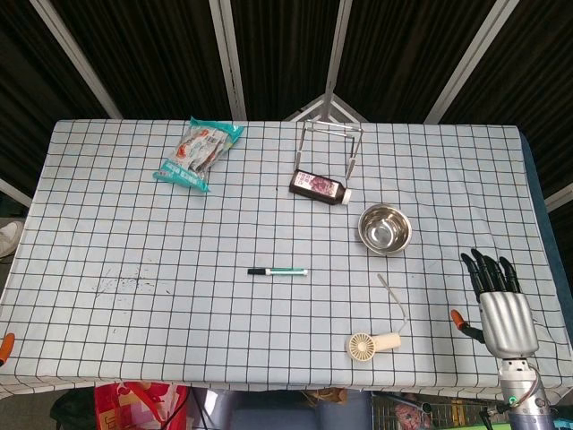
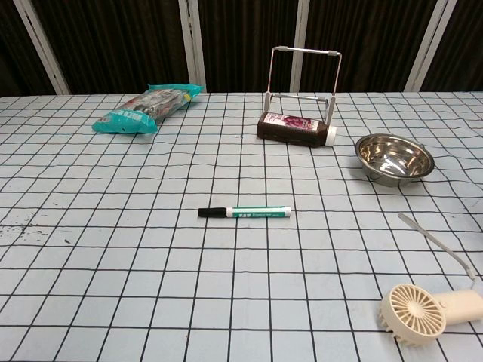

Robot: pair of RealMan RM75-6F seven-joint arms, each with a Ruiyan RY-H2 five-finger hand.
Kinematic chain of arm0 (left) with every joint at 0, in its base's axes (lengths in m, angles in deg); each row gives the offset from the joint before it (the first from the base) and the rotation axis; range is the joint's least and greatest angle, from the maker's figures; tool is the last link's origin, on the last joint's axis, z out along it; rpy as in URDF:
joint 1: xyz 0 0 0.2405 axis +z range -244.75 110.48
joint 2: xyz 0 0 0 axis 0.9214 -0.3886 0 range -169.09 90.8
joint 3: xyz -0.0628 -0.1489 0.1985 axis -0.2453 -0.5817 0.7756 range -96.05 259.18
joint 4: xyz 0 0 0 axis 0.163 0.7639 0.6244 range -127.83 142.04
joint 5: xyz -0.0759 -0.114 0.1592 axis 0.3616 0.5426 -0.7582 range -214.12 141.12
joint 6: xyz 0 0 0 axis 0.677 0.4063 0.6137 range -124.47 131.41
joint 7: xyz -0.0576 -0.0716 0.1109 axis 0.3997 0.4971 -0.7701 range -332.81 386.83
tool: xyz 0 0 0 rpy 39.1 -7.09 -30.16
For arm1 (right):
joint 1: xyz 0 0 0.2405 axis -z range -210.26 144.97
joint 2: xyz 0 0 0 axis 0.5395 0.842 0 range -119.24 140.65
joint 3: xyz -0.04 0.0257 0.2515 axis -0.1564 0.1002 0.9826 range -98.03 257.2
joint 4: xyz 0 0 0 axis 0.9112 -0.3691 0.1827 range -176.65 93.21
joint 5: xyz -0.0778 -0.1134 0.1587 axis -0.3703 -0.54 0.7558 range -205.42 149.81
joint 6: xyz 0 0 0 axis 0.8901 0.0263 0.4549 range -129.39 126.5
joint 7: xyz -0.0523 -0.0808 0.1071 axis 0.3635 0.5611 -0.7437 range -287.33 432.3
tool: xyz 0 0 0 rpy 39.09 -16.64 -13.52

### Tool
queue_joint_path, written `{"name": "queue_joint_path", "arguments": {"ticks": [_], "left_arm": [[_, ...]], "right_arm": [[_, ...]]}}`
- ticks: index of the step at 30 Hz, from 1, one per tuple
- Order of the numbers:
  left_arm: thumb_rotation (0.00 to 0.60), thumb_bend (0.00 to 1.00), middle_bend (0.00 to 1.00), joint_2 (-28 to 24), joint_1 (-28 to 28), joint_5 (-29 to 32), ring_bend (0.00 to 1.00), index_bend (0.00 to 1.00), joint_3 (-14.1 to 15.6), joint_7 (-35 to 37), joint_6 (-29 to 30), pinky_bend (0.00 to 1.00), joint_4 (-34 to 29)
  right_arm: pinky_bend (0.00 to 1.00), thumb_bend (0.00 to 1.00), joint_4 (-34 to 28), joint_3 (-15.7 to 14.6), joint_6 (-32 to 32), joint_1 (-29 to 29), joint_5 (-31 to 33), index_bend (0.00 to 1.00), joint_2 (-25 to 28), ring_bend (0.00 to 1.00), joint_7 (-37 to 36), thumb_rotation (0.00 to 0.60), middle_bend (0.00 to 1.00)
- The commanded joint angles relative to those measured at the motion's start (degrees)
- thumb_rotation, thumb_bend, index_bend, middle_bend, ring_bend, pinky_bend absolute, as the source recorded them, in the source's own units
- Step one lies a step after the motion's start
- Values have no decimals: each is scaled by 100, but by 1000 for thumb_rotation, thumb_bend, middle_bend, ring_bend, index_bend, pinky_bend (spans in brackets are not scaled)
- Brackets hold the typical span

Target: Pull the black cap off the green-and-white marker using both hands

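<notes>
The green-and-white marker (image 1: 285,270) (image 2: 259,213) lies flat near the middle of the checked table. Its black cap (image 1: 257,270) (image 2: 212,212) is on and points left. My right hand (image 1: 500,305) hovers at the table's right front corner, far from the marker. Its dark fingers are stretched out and apart, and it holds nothing. Of my left hand only an orange tip (image 1: 4,346) shows at the left edge of the head view. The chest view shows neither hand.
A small cream handheld fan (image 1: 373,346) (image 2: 423,311) lies front right, with a steel bowl (image 1: 386,228) (image 2: 394,158) behind it. A dark bottle (image 1: 320,187) (image 2: 296,127) lies in front of a wire stand (image 1: 329,134) at the back. A teal snack bag (image 1: 197,152) (image 2: 143,108) sits back left.
</notes>
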Motion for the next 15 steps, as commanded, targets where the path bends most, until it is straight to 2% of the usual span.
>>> {"name": "queue_joint_path", "arguments": {"ticks": [1, 15], "left_arm": [[600, 481, 0, 3, 15, 16, 0, 74, -1, 20, 13, 0, 34], [600, 481, 0, 51, -25, 73, 0, 72, -45, 144, -51, 0, 151]], "right_arm": [[0, 257, -1, 12, -23, -26, 4, 92, -30, 107, 22, 600, 68], [0, 256, -68, 19, -156, -102, 140, 96, -161, 107, 201, 600, 68]]}}
